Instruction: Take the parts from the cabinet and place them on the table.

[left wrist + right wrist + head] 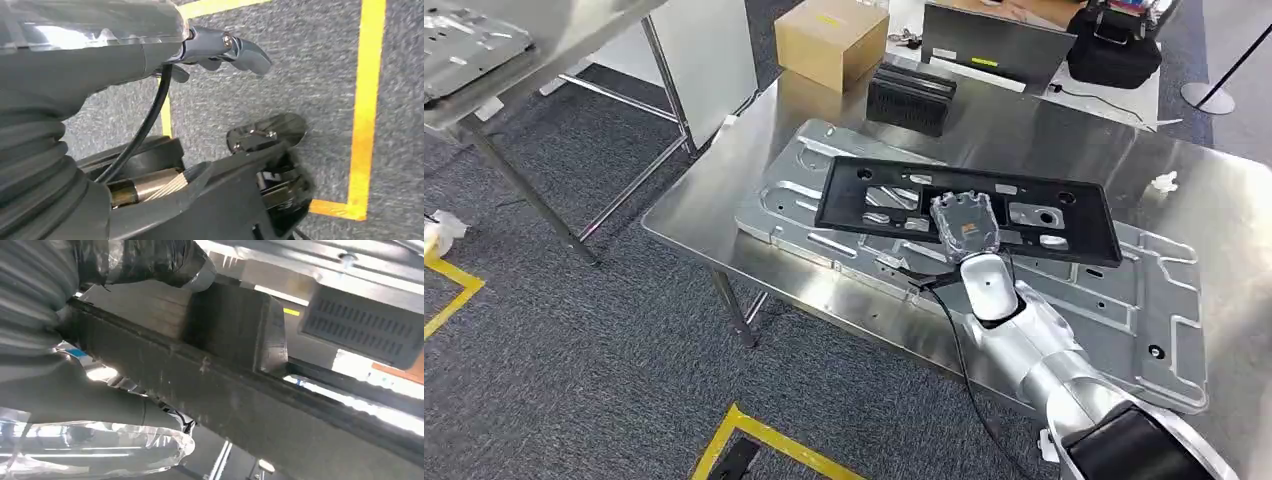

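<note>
A long black plastic frame (894, 205) is held up above a large silver stamped panel (1124, 300) on the steel table (704, 215). My right hand (967, 222), wrapped in clear film, reaches in from the near side and grips the frame at its middle. In the right wrist view the frame's dark bar (240, 390) runs between the thumb (150, 262) and the fingers (95, 445). My left hand (220, 50) hangs over the grey carpet, its fingers apart and holding nothing.
At the table's far end stand a cardboard box (829, 40), a black ribbed block (911, 95), a grey flat panel (994, 45) and a black bag (1114, 50). A second steel table (534, 60) with a metal sheet is at the left. Yellow tape (764, 440) marks the floor.
</note>
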